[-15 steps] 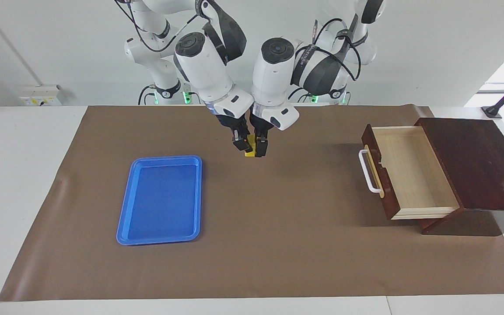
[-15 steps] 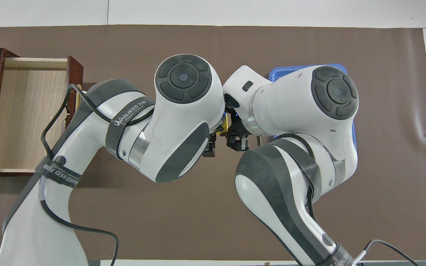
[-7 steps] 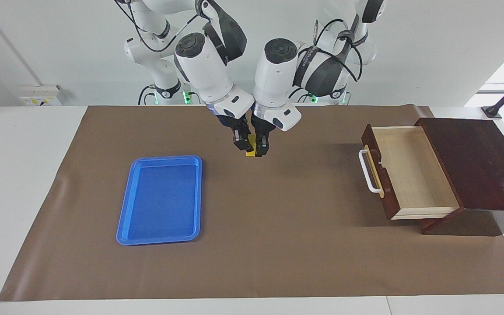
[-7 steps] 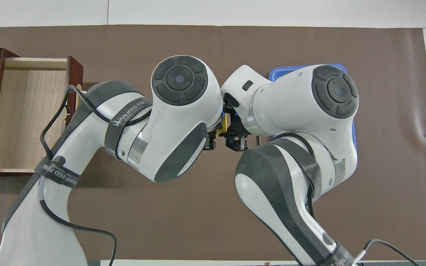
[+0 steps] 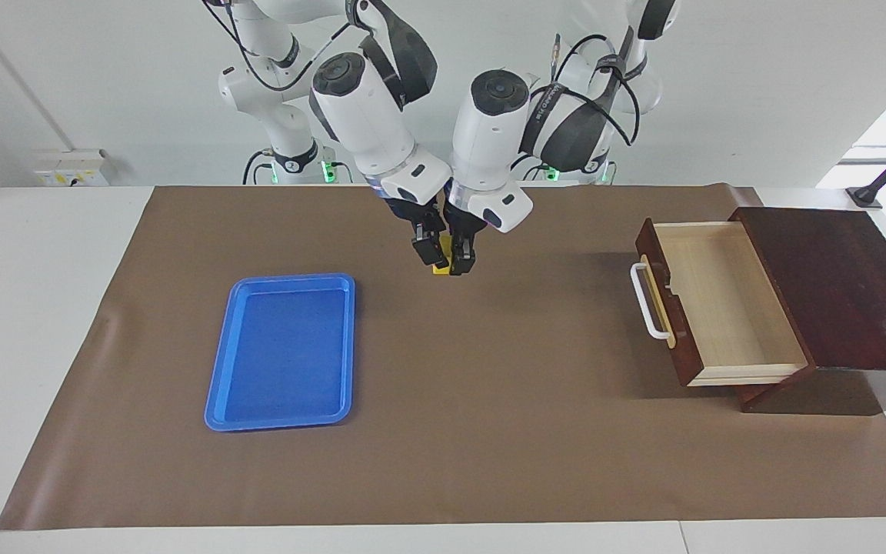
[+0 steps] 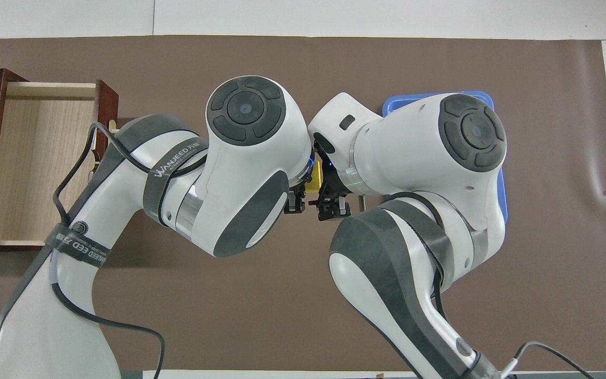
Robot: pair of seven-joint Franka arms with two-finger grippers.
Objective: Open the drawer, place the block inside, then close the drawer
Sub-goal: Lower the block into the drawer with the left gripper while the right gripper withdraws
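Note:
The yellow block [image 5: 441,258] hangs in the air over the middle of the mat, between the tips of both grippers; in the overhead view only a sliver of it [image 6: 313,180] shows between the two wrists. My right gripper [image 5: 428,248] is letting go of it at the right arm's end. My left gripper [image 5: 462,260] holds it from the drawer's end. The drawer [image 5: 727,300] stands pulled open at the left arm's end, its pale inside bare, white handle [image 5: 647,302] toward the table's middle. It also shows in the overhead view [image 6: 40,163].
A blue tray [image 5: 283,350] lies on the brown mat [image 5: 489,431] toward the right arm's end, farther from the robots than the grippers; the right arm covers most of it in the overhead view [image 6: 403,102]. The dark wooden box [image 5: 843,285] holds the drawer.
Both grippers, with the block between them, have barely moved. The drawer and tray have not moved.

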